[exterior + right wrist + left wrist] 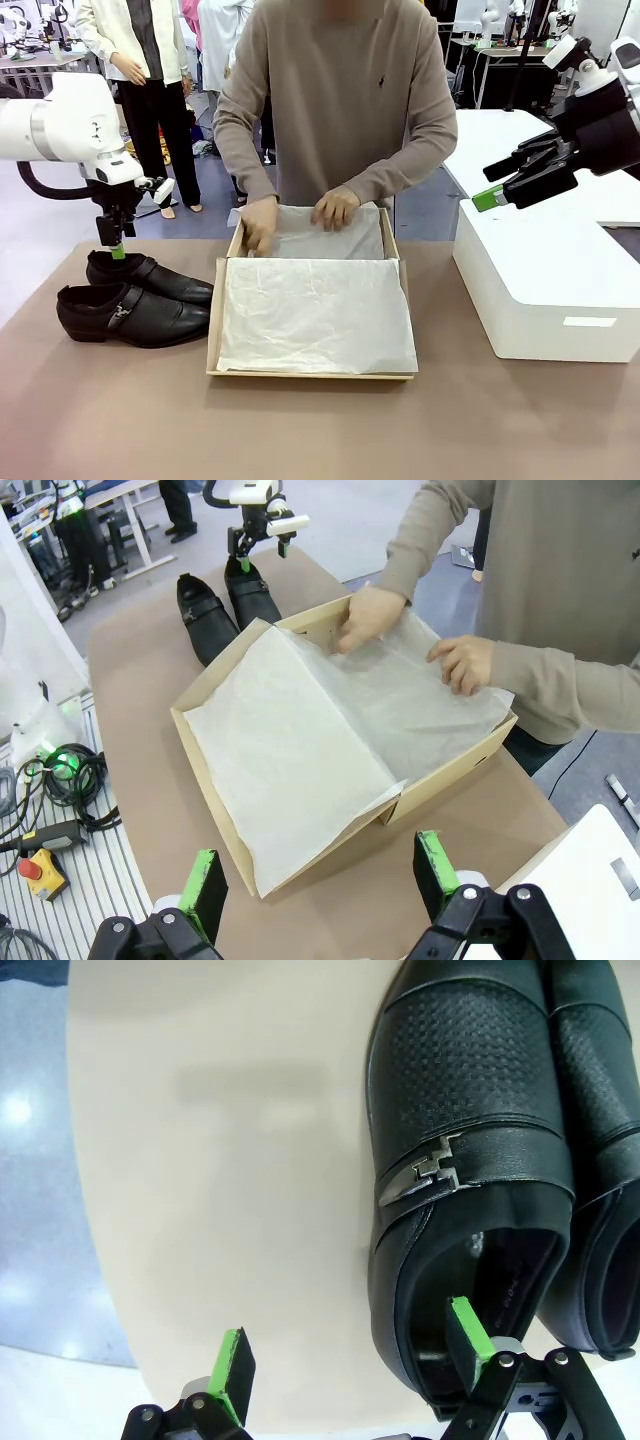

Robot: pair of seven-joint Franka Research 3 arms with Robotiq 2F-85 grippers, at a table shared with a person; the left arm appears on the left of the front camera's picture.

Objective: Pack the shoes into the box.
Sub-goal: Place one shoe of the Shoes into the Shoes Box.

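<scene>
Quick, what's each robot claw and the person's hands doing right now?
Left gripper: open, over a shoe's heel, holding nothing.
Right gripper: open, empty.
Person's hands: both on the tissue paper in the box.

shoes [133, 300] side by side, left of box [214, 330] | tissue paper [315, 315] in box | larger carton [545, 290] to its right

Bright, even overhead light leaves only faint soft shadows on the table [250, 1260], a dull sheen on the shoes [470, 1090], glare spots on the floor [30, 1210]; wrist views bow at their edges.
</scene>
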